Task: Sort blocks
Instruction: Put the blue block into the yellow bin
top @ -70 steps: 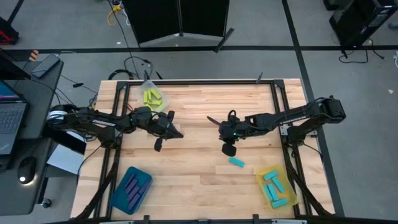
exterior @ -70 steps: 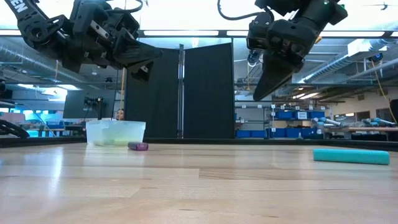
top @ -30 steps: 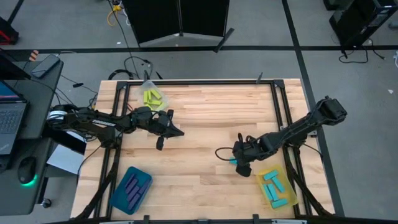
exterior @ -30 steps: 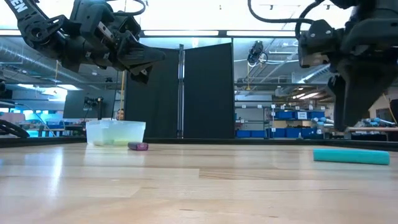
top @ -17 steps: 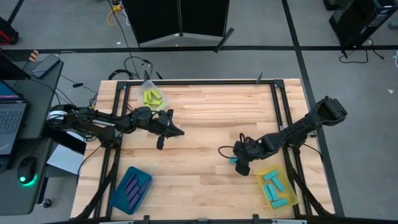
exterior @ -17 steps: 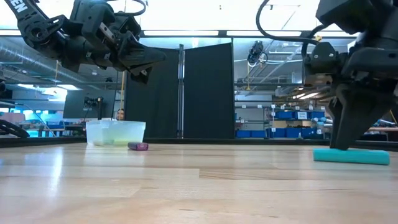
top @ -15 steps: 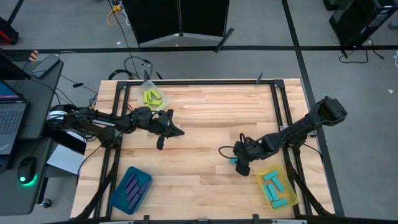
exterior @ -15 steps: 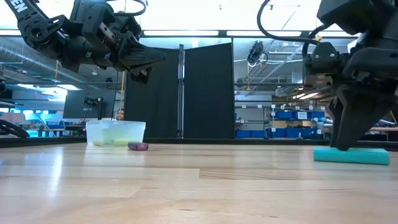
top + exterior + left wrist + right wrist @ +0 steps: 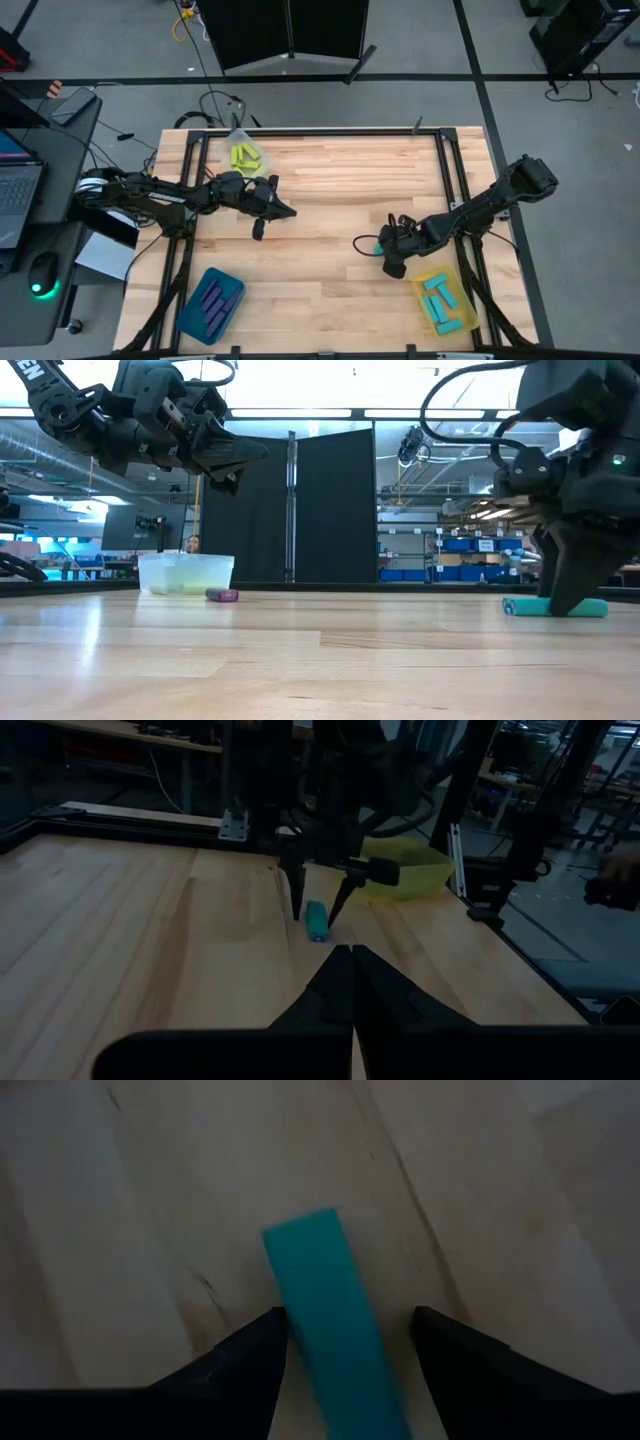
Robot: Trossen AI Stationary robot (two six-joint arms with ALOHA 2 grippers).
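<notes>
The right gripper (image 9: 385, 252) straddles the cyan block (image 9: 330, 1320), jaws spread wide, one finger touching its side. It has dropped lower and turned the block on the table (image 9: 330, 200). The left gripper (image 9: 283, 211) stays shut, raised.

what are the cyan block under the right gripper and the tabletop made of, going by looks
Cyan block: likely plastic or foam, matte; its colour is flat and even, with no grain or glare. I can't tell which.
Tabletop: wood, apparently butcher-block with a light sheen; pale glued strips with grain lines show, and the low view catches soft reflections.
</notes>
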